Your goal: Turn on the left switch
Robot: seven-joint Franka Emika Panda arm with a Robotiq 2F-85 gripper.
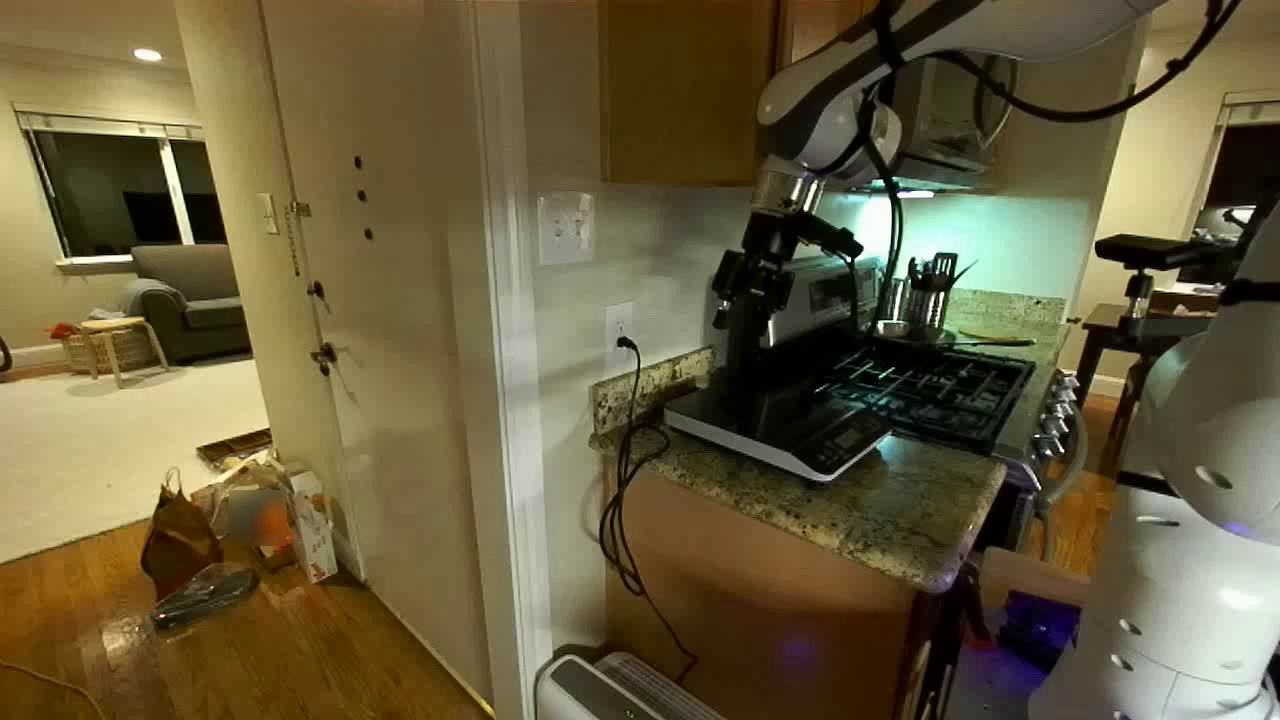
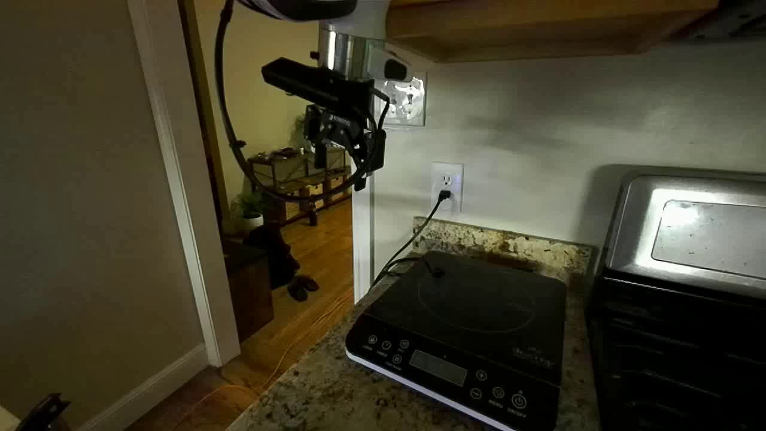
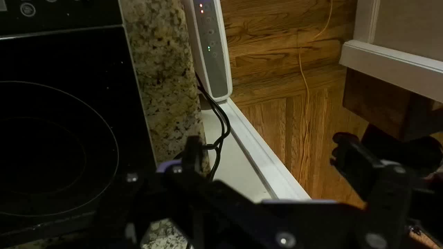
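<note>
The pale wall plate (image 1: 578, 250) holds small white switches; the left switch (image 1: 558, 230) is its left-hand one. In an exterior view the same plate (image 2: 417, 114) shows strong glare, and its left edge is partly covered by the wrist and cable. My gripper (image 1: 745, 318) points down, left of the plate there. In an exterior view the gripper (image 2: 341, 170) hangs right of and lower than the plate, apart from it. In the wrist view the gripper (image 3: 268, 148) has its fingers wide apart with nothing between them. The switch plate is out of the wrist view.
A black portable cooktop (image 2: 473, 311) lies on the granite counter (image 1: 860, 520). A cord runs from the lower outlet (image 2: 456, 179). A wooden cabinet (image 1: 690, 95) hangs above. The stove (image 1: 930, 385) stands beside the counter, and a white appliance (image 3: 214, 65) stands below its edge.
</note>
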